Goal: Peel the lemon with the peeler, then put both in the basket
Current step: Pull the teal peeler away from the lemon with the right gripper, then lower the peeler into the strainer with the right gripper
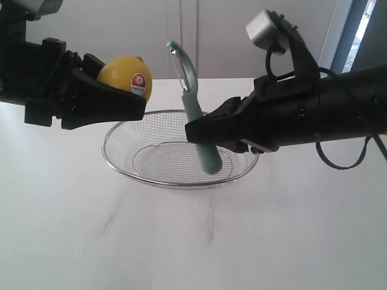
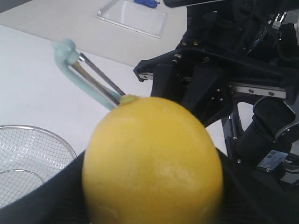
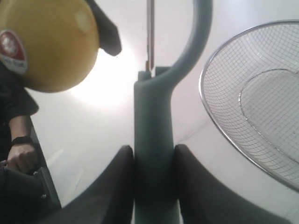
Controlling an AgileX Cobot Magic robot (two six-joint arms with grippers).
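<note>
Peeler (image 1: 192,113) sat clamped in my right gripper (image 1: 195,128), lemon (image 1: 120,72) squeezed in left gripper (image 1: 130,86), basket (image 1: 104,151) toward bench's far edge; I judged peeling unstarted.

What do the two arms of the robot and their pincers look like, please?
The left arm and the right arm are matt black and blocky. The left pincer and the right pincer are thick black wedges that taper to the tips. The right arm has a round forearm, a light grey camera box above the wrist and a thin black cable looping beneath. No markings are readable.
</note>
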